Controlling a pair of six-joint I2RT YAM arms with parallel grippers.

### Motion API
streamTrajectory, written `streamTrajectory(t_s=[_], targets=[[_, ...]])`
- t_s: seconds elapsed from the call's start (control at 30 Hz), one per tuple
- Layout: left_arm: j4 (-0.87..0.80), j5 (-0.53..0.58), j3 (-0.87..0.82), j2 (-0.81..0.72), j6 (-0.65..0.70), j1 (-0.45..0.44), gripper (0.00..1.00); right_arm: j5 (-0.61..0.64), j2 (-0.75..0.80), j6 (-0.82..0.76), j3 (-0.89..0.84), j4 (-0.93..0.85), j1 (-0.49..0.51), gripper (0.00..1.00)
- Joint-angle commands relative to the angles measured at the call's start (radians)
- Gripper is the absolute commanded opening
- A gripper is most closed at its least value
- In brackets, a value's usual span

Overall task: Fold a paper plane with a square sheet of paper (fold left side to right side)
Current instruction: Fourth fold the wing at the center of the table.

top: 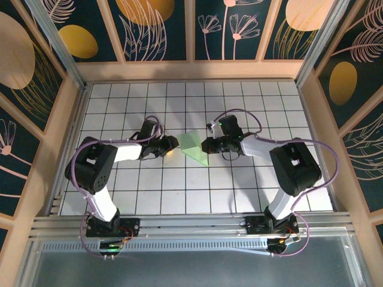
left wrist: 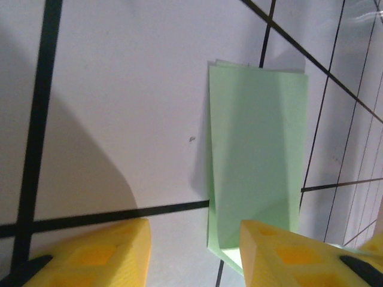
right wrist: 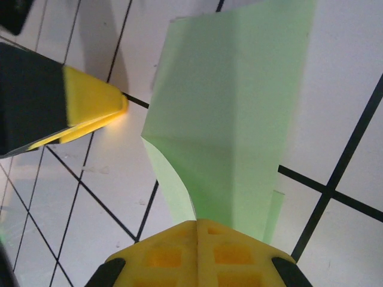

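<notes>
Square sheet of paper (top: 194, 148) is lying mid-surface (top: 179, 191), right between the two claws. It is reading as a doubled-over strip, not a flat square. From the left wrist it is showing as a tall pale-green rectangle, with a second layer peeking out along the far and left edges, so the layers are not lining up exactly. From the right wrist the upper layer is bowing up off the tiles, not lying flat.

Right claw (right wrist: 197, 230) is pinching closed on the sheet's near edge. Left claw (left wrist: 192, 233) is standing with jaws apart, gripping nothing. One of its fingers (left wrist: 287, 257) is overlapping the sheet's near corner; touching or just above it, cannot tell.

Progress, judging: the left-to-right half fold is looking made or nearly made, and the crease is probably not pressed down. Everything after that is looking undone: no pointed nose, no wing folds, no dart shape.

Hard to read: the crease line itself is not showing clearly. The edge inside the right claw is hiding behind the fingers, so whether it is catching one layer or both, cannot tell. From above, the sheet is tiny and both claws are crowding its sides.
</notes>
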State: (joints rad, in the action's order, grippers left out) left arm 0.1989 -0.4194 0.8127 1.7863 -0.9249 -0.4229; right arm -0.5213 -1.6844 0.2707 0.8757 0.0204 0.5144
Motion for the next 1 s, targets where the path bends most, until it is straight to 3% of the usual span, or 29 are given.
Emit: streamTrajectory(t_s=[0.0, 0.47, 0.6, 0.7, 0.73, 0.83, 0.9, 0.97], targets=[[0.055, -0.059, 0.037, 0.034, 0.001, 0.003, 0.43, 0.007, 0.047, 0.013, -0.029, 0.037, 0.004, 0.00], [0.077, -0.128, 0.132, 0.138, 0.008, 0.003, 0.40, -0.002, 0.064, 0.026, -0.041, 0.056, 0.003, 0.00], [0.077, -0.135, 0.154, 0.160, 0.012, 0.003, 0.33, -0.003, 0.064, 0.030, -0.048, 0.058, 0.003, 0.00], [0.068, -0.127, 0.154, 0.161, 0.020, 0.003, 0.20, 0.005, 0.061, 0.032, -0.050, 0.050, 0.001, 0.00], [0.064, -0.124, 0.154, 0.158, 0.023, 0.003, 0.16, 0.012, 0.062, 0.031, -0.047, 0.041, 0.001, 0.02], [0.056, -0.115, 0.154, 0.146, 0.024, 0.001, 0.06, 0.077, 0.074, 0.026, -0.029, -0.012, -0.002, 0.25], [0.054, -0.113, 0.154, 0.132, 0.019, 0.002, 0.03, 0.136, 0.095, 0.023, -0.005, -0.059, -0.002, 0.38], [0.051, -0.109, 0.154, 0.116, 0.015, -0.001, 0.02, 0.203, 0.119, 0.014, 0.021, -0.119, 0.004, 0.45]])
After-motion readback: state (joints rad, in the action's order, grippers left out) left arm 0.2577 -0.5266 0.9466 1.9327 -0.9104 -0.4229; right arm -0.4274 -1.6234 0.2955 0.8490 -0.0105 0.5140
